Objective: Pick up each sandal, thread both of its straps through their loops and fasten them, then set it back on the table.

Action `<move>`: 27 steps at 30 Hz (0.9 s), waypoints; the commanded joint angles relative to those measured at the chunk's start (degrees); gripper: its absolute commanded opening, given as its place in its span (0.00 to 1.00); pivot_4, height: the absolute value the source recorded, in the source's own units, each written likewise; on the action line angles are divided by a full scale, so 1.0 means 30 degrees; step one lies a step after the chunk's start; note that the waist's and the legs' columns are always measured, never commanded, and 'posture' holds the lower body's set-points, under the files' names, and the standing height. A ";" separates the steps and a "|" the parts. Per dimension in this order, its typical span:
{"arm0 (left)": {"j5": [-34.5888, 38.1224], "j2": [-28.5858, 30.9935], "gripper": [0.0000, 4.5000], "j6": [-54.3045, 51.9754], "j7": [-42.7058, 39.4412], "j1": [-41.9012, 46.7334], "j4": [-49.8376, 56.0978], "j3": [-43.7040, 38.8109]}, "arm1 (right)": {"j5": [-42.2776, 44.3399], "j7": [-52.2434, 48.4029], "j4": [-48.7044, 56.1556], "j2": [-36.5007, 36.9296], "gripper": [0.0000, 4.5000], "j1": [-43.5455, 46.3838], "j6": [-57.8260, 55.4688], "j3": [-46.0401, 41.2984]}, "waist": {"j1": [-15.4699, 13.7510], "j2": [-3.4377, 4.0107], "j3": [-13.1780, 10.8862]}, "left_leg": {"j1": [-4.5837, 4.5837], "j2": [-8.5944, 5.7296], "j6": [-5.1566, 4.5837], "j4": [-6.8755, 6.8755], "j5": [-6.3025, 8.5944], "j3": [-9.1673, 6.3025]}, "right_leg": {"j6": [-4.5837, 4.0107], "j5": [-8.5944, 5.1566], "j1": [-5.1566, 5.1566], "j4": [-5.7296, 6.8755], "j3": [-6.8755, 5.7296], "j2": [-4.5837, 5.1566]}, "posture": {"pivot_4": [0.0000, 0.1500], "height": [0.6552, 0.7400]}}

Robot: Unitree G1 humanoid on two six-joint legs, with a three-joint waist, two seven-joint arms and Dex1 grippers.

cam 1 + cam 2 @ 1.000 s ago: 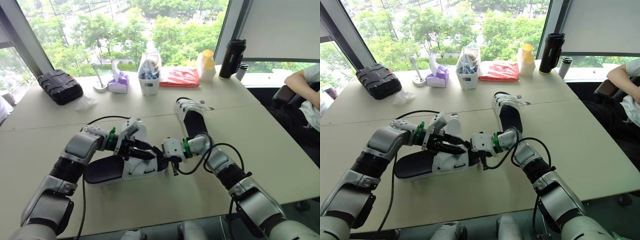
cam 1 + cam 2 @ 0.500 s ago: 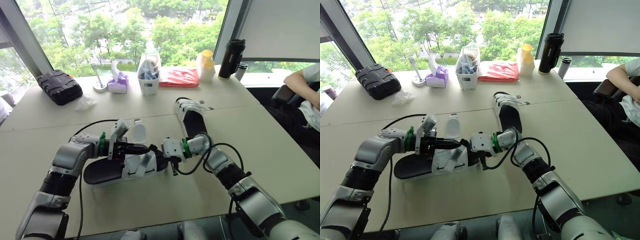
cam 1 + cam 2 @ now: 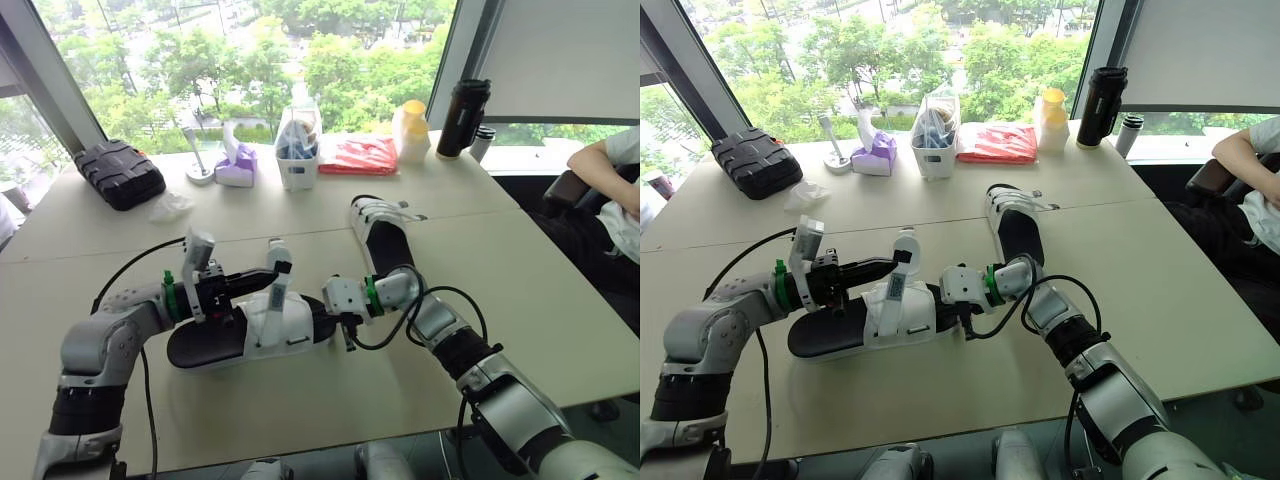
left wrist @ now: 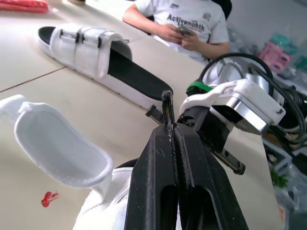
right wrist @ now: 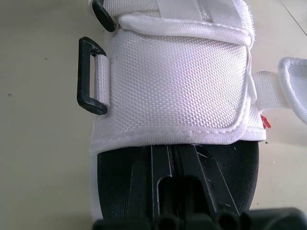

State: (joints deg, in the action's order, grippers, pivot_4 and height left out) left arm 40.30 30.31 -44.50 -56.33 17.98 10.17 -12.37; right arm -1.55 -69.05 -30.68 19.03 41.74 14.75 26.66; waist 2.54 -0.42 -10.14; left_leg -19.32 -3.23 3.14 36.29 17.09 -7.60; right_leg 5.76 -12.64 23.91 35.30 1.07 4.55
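The left gripper (image 3: 262, 279) has drawn back, closed on the strap (image 3: 277, 288), holding it upright. The closed right gripper (image 5: 175, 146) steadies the sandal (image 3: 292, 326).

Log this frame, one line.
near sandal on table | strap held upright | left tool shut on strap | right tool shut over footbed | far sandal on table

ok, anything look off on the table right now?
Near sandal: one strap is held straight up, unfastened, and a black loop on its side sits empty. Far sandal lies flat with both straps closed. Nothing spilled or damaged that I can see.
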 commanded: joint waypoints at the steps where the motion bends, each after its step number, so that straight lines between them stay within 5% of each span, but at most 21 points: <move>1: 0.1306 -0.0398 0.01 0.0302 0.1066 -0.0703 0.1081 -0.1476 | -0.1601 0.0088 -0.1319 0.0384 0.00 -0.0793 -0.0646 0.0861 | -0.0013 -0.0006 0.0004 | 0.0001 0.0001 0.0000 0.0001 0.0000 -0.0002 | -0.0002 0.0001 0.0000 0.0000 -0.0001 0.0000 | 1.00 1.00; 27: 0.0620 -0.2106 0.01 0.4020 0.3850 -0.2899 -0.0592 -0.1136 | -0.1713 -0.0812 -0.0868 0.0644 0.00 -0.1177 -0.0080 0.1203 | -0.0056 -0.0057 0.0047 | 0.0001 -0.0014 0.0004 -0.0010 0.0000 0.0011 | -0.0011 0.0000 -0.0020 -0.0031 -0.0004 0.0010 | 1.00 1.00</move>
State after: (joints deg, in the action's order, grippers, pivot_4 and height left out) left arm 42.43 23.98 -33.81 -44.85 9.14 7.77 -16.14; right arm -2.06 -69.54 -30.05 19.50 40.94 16.29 26.57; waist 2.38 -0.59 -10.00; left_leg -19.32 -3.27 3.15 36.26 17.09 -7.57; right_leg 5.72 -12.64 23.85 35.20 1.05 4.58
